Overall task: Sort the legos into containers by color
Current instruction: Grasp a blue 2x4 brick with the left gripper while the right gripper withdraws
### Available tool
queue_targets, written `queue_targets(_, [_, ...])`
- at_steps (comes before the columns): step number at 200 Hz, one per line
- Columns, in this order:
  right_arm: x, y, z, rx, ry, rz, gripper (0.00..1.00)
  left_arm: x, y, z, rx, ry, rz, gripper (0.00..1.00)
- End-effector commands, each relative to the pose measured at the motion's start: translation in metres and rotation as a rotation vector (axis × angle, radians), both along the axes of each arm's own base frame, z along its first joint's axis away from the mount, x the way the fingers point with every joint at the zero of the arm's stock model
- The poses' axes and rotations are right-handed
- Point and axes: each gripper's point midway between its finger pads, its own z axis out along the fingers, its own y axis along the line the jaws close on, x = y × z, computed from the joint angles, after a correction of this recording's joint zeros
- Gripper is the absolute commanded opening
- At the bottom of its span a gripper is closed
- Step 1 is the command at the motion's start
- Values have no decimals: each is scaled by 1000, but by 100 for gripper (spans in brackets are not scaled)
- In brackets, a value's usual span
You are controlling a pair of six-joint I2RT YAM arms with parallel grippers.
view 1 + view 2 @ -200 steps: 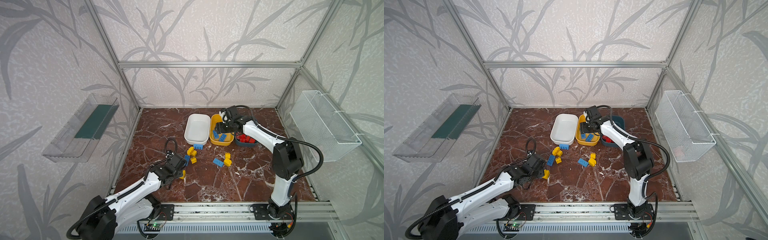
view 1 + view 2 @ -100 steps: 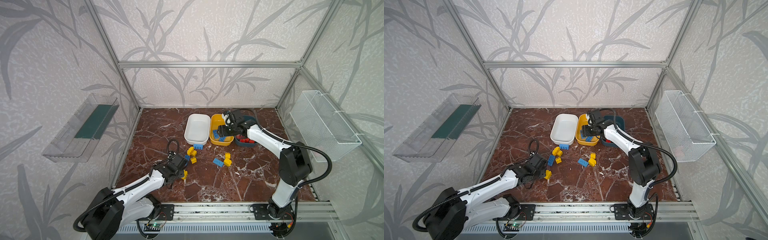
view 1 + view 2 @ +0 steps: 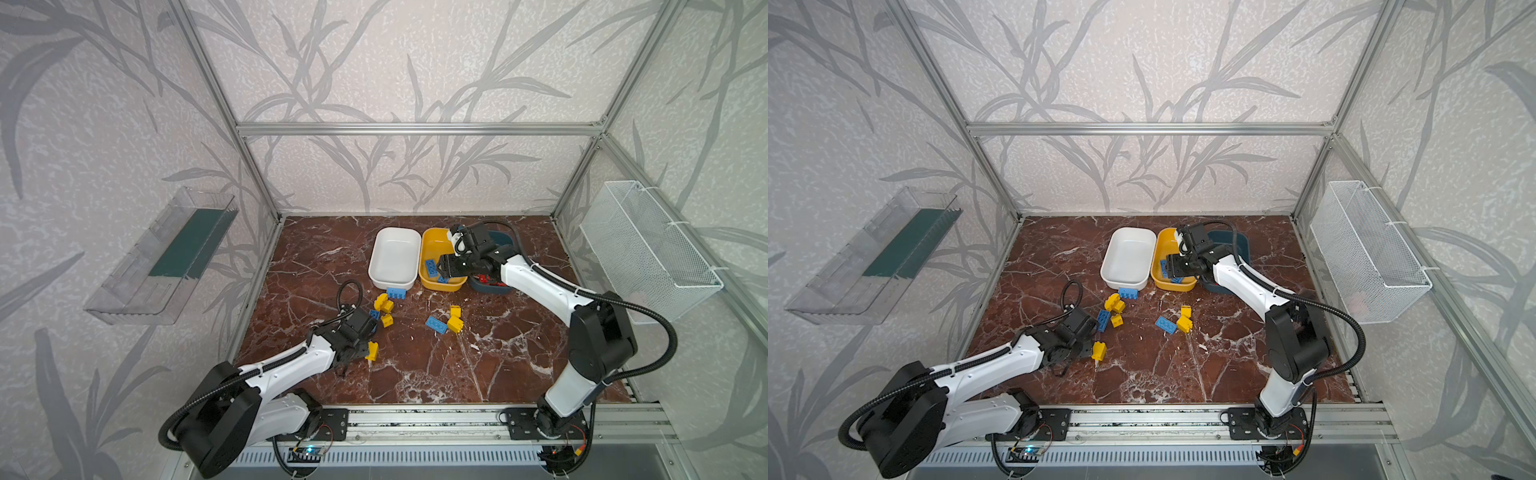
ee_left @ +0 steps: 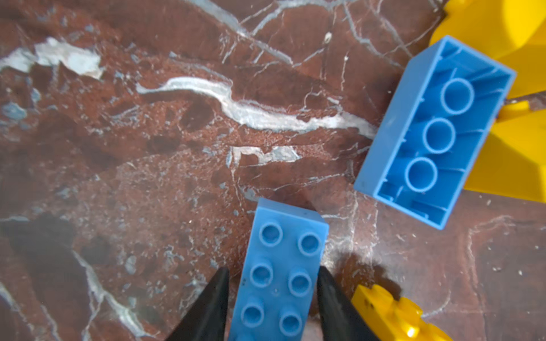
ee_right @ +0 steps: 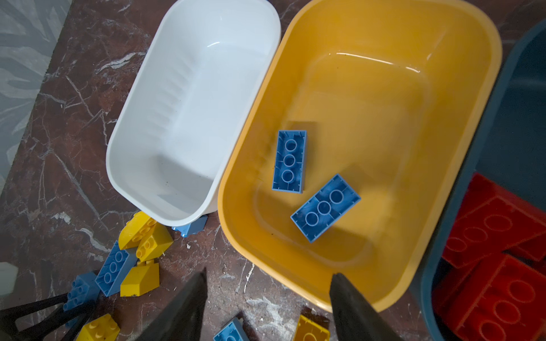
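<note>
Left gripper (image 4: 272, 269): fingers set on the two long sides of a blue brick (image 4: 280, 259), studs up, over the marble floor (image 4: 147, 147). Long axis of the brick running straight out from the wrist, in line with the fingers, so taken across the narrow width. One finger (image 4: 334, 301) against the plastic; beside the other finger, seemingly a thin strip of floor. Cannot tell a firm clamp from a mere touch, nor lifted from resting.

Just beside it: a second blue brick (image 4: 434, 133), hollow side up and slanted, and a yellow brick (image 4: 393, 316) close to one finger but apart from it. Probably worth minding at the lift, to avoid dragging these.

Probable goal: the yellow tub (image 3: 432, 245), with two blue bricks (image 5: 289, 161) already inside. From this brick, lying farther back and to the right in both top views, past the loose yellow bricks (image 3: 384, 305) and the near corner of the white tub (image 3: 395, 253). So a carry forward and rightward, then a drop over the rim.

Right gripper (image 5: 269, 272): spread wide, nothing between the fingers, hanging above the near rim of the yellow tub, next to the dark tub (image 5: 517, 103) of red bricks (image 5: 496, 230). Near the tubs but well apart from this brick; left arm clearly the nearer one for the pick.
</note>
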Motion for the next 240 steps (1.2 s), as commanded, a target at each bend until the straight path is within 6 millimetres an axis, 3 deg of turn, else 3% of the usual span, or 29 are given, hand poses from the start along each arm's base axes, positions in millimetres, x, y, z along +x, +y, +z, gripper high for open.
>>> queue_targets(1, [-7,-1,19,38,-40,-3,68,10,-7,6,-12,-13,-1,45])
queue_targets(58, [-29,-11,18,40,-43,-5,68,14,-20,4,-30,31,-42,21])
queue_targets(99, [-43,-15,14,47,-40,-2,67,18,-23,20,-54,-12,-50,20])
queue_targets(139, [-58,-17,8,72,-46,6,67,27,-27,56,-80,-86,-72,20])
queue_targets(163, [-68,-17,-2,88,-59,16,67,43,-36,83,-96,-147,-96,20])
queue_targets(192, [-75,-21,-10,77,-91,7,67,67,-58,120,-119,-192,-140,20])
queue_targets(240, [-90,-19,-9,67,-141,28,68,109,-99,157,-156,-221,-221,20])
